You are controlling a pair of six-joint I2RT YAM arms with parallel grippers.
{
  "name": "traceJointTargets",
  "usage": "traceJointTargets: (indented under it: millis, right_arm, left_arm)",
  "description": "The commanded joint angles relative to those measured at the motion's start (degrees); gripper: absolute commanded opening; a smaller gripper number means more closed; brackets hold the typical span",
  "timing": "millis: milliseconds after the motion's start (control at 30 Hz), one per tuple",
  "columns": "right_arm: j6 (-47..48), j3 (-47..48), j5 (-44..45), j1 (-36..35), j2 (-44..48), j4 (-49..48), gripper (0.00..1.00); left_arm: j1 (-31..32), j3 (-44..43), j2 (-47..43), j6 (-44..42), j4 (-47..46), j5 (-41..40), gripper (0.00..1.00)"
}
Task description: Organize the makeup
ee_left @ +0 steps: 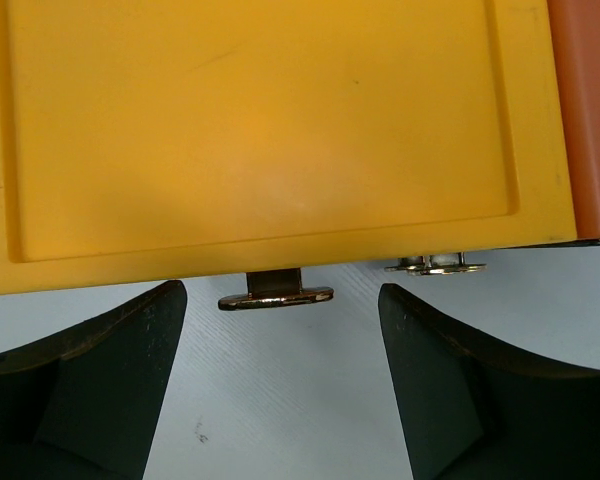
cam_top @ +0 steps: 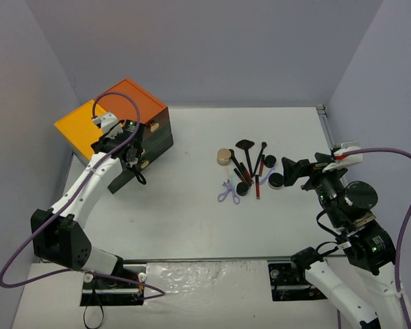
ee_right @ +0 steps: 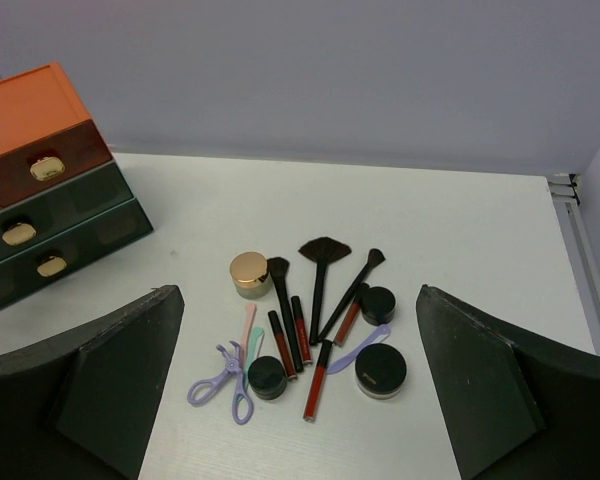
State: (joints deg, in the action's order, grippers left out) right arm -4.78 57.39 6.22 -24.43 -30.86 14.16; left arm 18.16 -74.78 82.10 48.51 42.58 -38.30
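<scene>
Looking from above: the makeup lies in one loose cluster on the bench, right of the middle and nearer the right edge. The drawer cabinet stands at the far left corner.
Arms from above: the left claw hangs at the cabinet's front. The right claw sits just beside the cluster, on its right-edge side.
Left wrist, claw: released, with its fingers spread either side of a gold drawer pull and touching nothing.
Left wrist, pull: a thin, stiff metal tab, likely slick. Pinch it squarely across.
Right wrist, claw: released and empty, facing the cluster.
Right wrist, brushes: light, with stiff handles and soft heads. Take them mid-handle.
Right wrist, pencils: slim, and they lie near one another. They will probably roll, so grip across the barrel.
Right wrist, compacts: low and round, and probably slippery. Close on opposite rims.
Right wrist, gold-lidded jar: likely the heaviest and most breakable piece. Grasp its sides below the lid.
Right wrist, curler: light and hinged. Hold it near the pivot.
</scene>
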Motion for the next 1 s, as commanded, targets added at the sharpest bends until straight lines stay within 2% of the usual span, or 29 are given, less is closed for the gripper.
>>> traceJointTargets:
  millis: [0, 167, 433, 833, 900, 967]
  right_arm:
    - [1.09, 0.11, 1.42, -0.36, 0.12, -3.06, 1.00]
    - [1.34, 0.18, 1.50, -0.36, 0.34, -2.73, 1.00]
    - [1.62, -0.26, 1.51, -0.71, 0.36, -2.69, 1.00]
    - [2.31, -0.71, 1.87, -1.15, 0.81, -2.55, 1.00]
    - [2.25, -0.91, 1.93, -1.15, 1.02, -2.55, 1.00]
    - [2.07, -0.96, 1.87, -1.15, 1.23, -2.55, 1.00]
  left_arm:
    - [-1.00, -3.00, -0.38, 0.23, -1.65, -1.14, 0.72]
    - [-2.32, -3.32, -0.22, -0.58, -1.99, -0.71, 0.69]
    - [-2.43, -5.02, -0.27, -0.87, -2.06, -0.19, 0.58]
    - [-0.51, -4.28, -1.12, 2.61, 1.02, 1.57, 0.20]
    - [0.44, -3.67, -1.79, 3.50, 2.24, 1.71, 0.15]
    - [1.57, -3.03, -2.61, 4.53, 4.26, 2.33, 0.14]
